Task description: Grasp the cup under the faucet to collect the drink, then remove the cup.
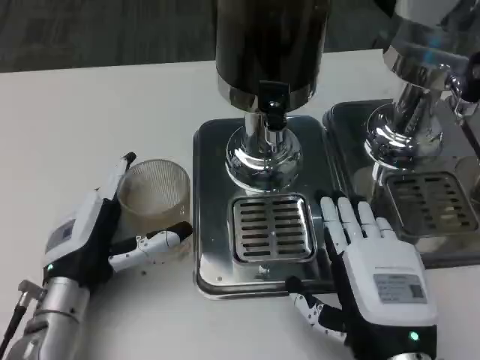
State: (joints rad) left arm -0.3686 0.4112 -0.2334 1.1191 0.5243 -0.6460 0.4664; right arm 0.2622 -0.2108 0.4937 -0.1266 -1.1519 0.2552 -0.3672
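Fingers, left hand [90, 236]: spread around the cup [154, 193], one long finger up its far-left side and the thumb along its near side; whether they press the wall cannot be told.
Fingers, right hand [375, 277]: stretched flat and apart, holding nothing, tips resting on the drip tray [214, 270] just right of its grille [271, 229].
Cup: stands upright on the tabletop [82, 120], just left of the drip tray and not yet under the faucet [271, 111]; looks empty.
Handling: clear ribbed plastic by the look of it, likely light, thin-walled and easy to crush or tip; ribs should help against slipping.
Where to hold: mid-wall, thumb opposite fingers, gently.
Step in hand: closing on the cup, then carrying it right onto the grille below the faucet.
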